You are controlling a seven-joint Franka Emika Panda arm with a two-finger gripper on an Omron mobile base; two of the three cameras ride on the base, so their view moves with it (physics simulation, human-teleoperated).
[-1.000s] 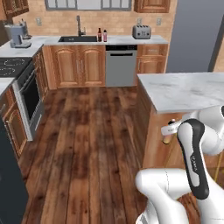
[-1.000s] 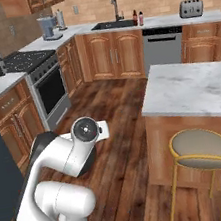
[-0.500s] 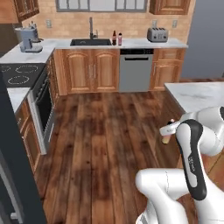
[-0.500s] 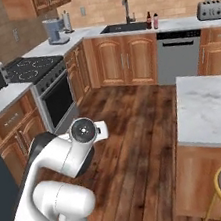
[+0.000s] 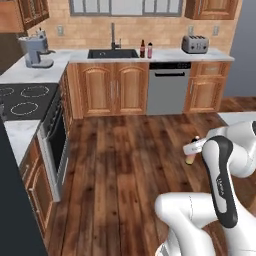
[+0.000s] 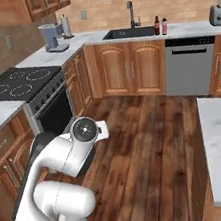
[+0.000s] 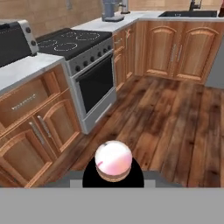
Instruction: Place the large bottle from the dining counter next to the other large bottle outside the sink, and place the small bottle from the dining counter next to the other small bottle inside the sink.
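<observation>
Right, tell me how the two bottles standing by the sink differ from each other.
The dark bottle is brown and the taller; the pink bottle beside it is pale pink with a dark cap, and shorter. The dark bottle stands nearer the sink; the pink bottle stands farther right, toward the toaster. Both stand upright on the counter, outside the basin.

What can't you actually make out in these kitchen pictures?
- Inside of the black sink basin: too flat an angle in both base views to tell whether a small bottle sits in it.
- Dark bottle and pink-capped bottle beside the sink: too small to read any labels.
- Pink-topped bottle in the gripper: the hand view looks down on its cap; the body is hidden.
</observation>
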